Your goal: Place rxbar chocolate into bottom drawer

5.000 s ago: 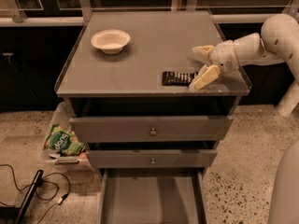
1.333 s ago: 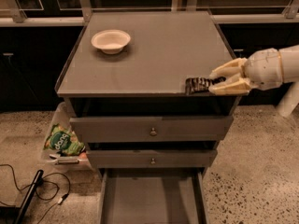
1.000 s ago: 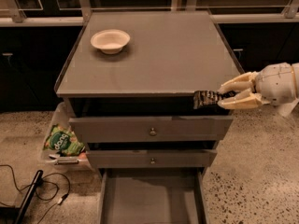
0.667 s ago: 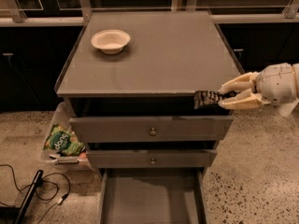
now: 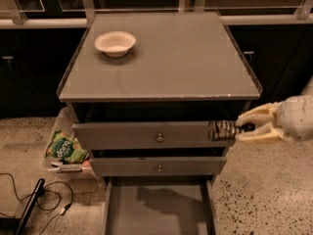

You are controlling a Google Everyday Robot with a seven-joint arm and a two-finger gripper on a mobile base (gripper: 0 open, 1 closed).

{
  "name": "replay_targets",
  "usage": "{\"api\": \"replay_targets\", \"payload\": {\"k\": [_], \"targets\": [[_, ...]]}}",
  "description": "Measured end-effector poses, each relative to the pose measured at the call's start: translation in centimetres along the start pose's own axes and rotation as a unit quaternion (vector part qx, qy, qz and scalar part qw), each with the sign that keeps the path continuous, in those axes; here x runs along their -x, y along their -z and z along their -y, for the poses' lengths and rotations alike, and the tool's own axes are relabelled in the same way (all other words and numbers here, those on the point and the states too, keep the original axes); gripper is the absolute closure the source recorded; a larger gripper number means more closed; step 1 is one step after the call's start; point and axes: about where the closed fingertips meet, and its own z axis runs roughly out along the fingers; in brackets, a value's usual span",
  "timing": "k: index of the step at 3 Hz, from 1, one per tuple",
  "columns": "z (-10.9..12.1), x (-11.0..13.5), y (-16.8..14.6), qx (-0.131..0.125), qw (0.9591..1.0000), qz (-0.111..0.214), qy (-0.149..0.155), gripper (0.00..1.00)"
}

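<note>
My gripper (image 5: 240, 127) is at the right of the grey cabinet, out in front at about the height of its top. It is shut on the rxbar chocolate (image 5: 222, 129), a small dark bar with pale lettering that sticks out leftward from the fingers, in front of the top drawer's right end. The bottom drawer (image 5: 159, 212) is pulled open below, its flat grey floor showing, with a shadow on it. The bar is well above that drawer and to the right of its middle.
A white bowl (image 5: 115, 42) sits at the back left of the cabinet top (image 5: 195, 58). Two knobbed drawers (image 5: 159, 137) are closed above the open one. A green snack bag (image 5: 65, 147) in a clear bin and black cables (image 5: 34, 199) lie on the floor at left.
The gripper took the bar off the cabinet top, carried it right past the front edge, and now holds it farther out at about the same height.
</note>
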Motion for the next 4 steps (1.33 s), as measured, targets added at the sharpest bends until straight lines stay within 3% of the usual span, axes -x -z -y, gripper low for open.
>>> {"api": "replay_targets", "payload": {"k": [1,2,3,4], "targets": [[-5.7,-4.6,-2.6,0.030,0.9984,-0.001,-0.048,1.00],[-8.7,-8.8,-6.8,0.068,0.9958,-0.011,-0.060,1.00],[-10.5,-12.9,-11.9,0.108,0.9916,-0.025,-0.066,1.00],[-10.5,-12.9,-12.0,0.108,0.9916,-0.025,-0.066,1.00]]}}
